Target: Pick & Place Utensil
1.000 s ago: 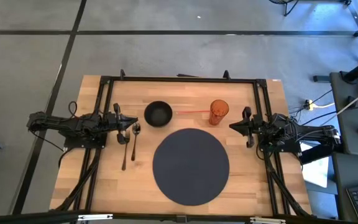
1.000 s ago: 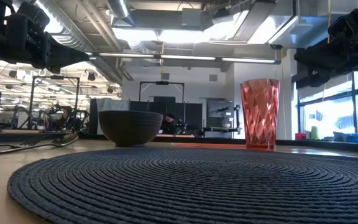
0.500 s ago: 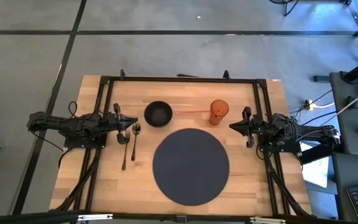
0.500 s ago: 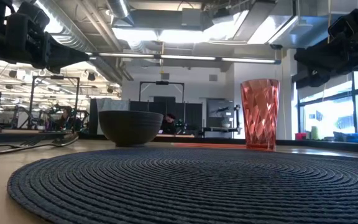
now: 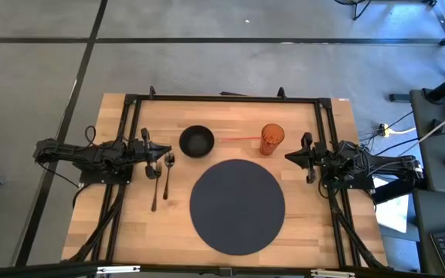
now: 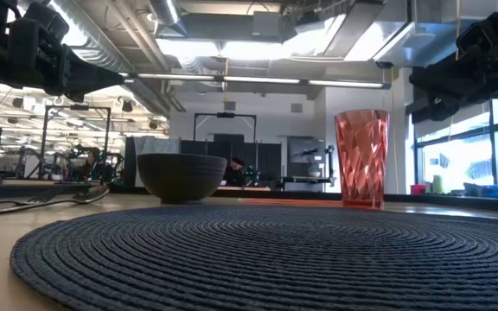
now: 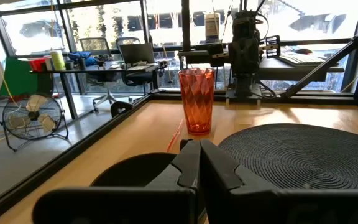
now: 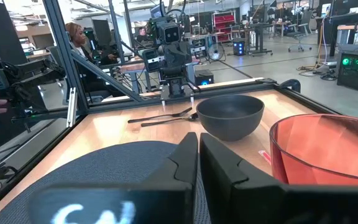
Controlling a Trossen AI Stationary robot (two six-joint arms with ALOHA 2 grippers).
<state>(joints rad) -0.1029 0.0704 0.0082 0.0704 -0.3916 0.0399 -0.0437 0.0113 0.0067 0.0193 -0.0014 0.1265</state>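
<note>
Two utensils lie on the wooden tabletop (image 5: pixel 315 232) near its left edge: a fork (image 5: pixel 155 188) and, just beside it toward the middle, what looks like a spoon (image 5: pixel 168 172), though from above its head is too small to be sure. Both point their handles toward the near edge.

The left gripper (image 5: pixel 154 152) hovers at the left edge, right by the utensil heads, its fingers (image 7: pixel 188 168) pressed together and holding nothing. The right gripper (image 5: pixel 305 157) sits at the right edge, well apart from the utensils, with its fingers (image 8: pixel 188 163) nearly touching and also empty.

A dark round mat (image 5: pixel 237 205) covers the middle of the tabletop toward the near edge. Beyond it, toward the far edge, stand a black bowl (image 5: pixel 197 141) and an orange cup (image 5: pixel 272 139), the bowl nearer the left gripper and the cup nearer the right one.
</note>
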